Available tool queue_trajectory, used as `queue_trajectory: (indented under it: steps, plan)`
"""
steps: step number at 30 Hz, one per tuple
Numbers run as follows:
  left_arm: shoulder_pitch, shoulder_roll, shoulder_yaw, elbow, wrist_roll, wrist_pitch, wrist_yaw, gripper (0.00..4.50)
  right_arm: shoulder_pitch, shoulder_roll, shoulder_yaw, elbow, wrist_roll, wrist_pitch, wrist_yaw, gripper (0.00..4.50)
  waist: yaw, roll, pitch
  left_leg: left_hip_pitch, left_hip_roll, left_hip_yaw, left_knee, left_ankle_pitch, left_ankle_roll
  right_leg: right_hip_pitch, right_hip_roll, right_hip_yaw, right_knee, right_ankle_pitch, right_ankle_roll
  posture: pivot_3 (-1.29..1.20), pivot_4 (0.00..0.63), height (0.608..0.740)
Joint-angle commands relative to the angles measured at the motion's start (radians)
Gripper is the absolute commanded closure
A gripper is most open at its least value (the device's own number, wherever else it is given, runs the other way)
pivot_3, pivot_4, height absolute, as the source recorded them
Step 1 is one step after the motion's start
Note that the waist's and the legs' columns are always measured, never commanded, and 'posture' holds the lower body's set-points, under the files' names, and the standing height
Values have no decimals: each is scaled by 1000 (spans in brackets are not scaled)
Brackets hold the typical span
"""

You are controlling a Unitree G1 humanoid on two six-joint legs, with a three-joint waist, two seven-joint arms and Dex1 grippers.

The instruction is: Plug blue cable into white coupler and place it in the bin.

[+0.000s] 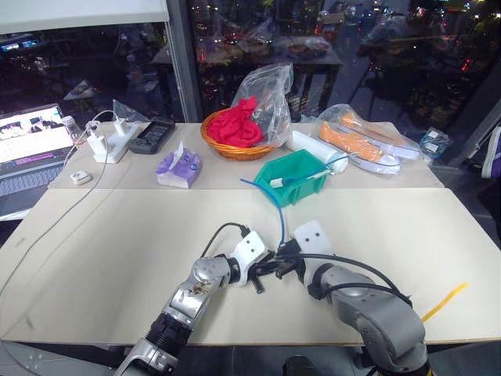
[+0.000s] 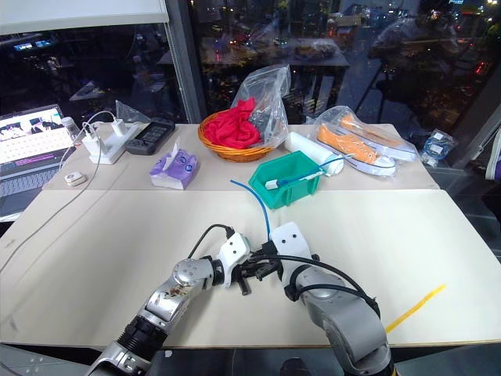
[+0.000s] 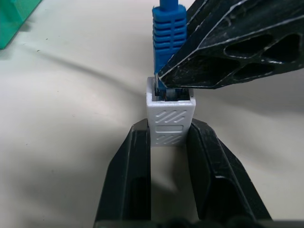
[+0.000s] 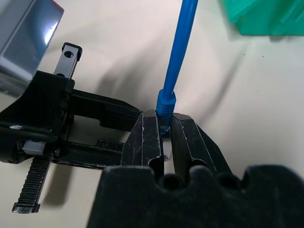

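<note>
Over the tabletop (image 1: 117, 258), the left claw (image 3: 170, 142) clamps the white coupler (image 3: 170, 118) while the right claw (image 4: 165, 137), pinching the blue cable (image 4: 183, 52), seats its plug; binning in the bin (image 1: 301, 174) remains.

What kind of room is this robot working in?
Probably an office or lab at night: a pale worktable beside dark glass windows, with an open laptop and a white charger block on it.
</note>
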Motion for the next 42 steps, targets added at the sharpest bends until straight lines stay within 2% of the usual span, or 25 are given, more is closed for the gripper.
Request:
queue_trajectory:
  steps: [1, 18, 20, 23, 25, 34, 39, 42]
  plan:
    - [-39, -18, 26, -37, -16, -56, 0, 3903, 63, -31, 21, 156, 4, 56, 34, 4500, 1, 0, 0, 0, 0, 0, 0, 0, 0, 0, 0, 0, 0, 0, 0, 0, 150, 728]
    - [-43, -23, 29, -38, -21, -58, -3, 3903, 72, -32, 18, 154, -11, 51, 43, 4500, 6, -1, 1, -2, 0, 0, 0, 0, -1, -5, 0, 0, 0, 0, 0, 0, 150, 728]
    - [-43, -22, 29, -37, -21, -62, -4, 2887, 71, -32, 17, 155, -11, 50, 42, 4500, 6, -2, 1, -2, 0, 0, 0, 0, -1, -5, 0, 0, 0, 0, 0, 0, 150, 728]
    - [-41, -21, 32, -38, -24, -66, -6, 1908, 72, -33, 16, 154, -14, 50, 43, 4500, 11, -5, 2, -2, 0, 0, 0, 0, -1, -6, 0, 0, -1, 0, 0, 0, 150, 728]
    - [-37, -20, 39, -50, -33, -63, -12, 1099, 72, -36, 12, 152, -16, 49, 46, 4500, 13, -5, 2, -3, 0, 0, 0, 0, -2, -6, 0, 0, -1, 0, 1, 0, 150, 728]
    - [24, 63, 96, -199, -71, 0, -22, 1099, 53, -35, -81, 117, -8, 8, 71, 4500, 37, -6, 4, -3, 0, -1, -9, 0, -2, -7, 0, 0, -3, -2, 5, 0, 150, 728]
    - [93, 127, 144, -345, -129, 91, -30, 1099, 56, -22, -219, 57, 68, 11, 139, 4500, 54, -3, 8, -4, 0, -1, -14, 0, -3, -8, 0, 0, -6, -3, 6, 0, 150, 728]
    - [123, 135, 171, -411, -161, 151, -5, 1099, 11, 67, -410, 11, 211, 59, 202, 4500, 62, -3, 13, -7, 0, -1, -14, 0, -3, -9, 0, 0, -9, -1, 1, 0, 150, 728]
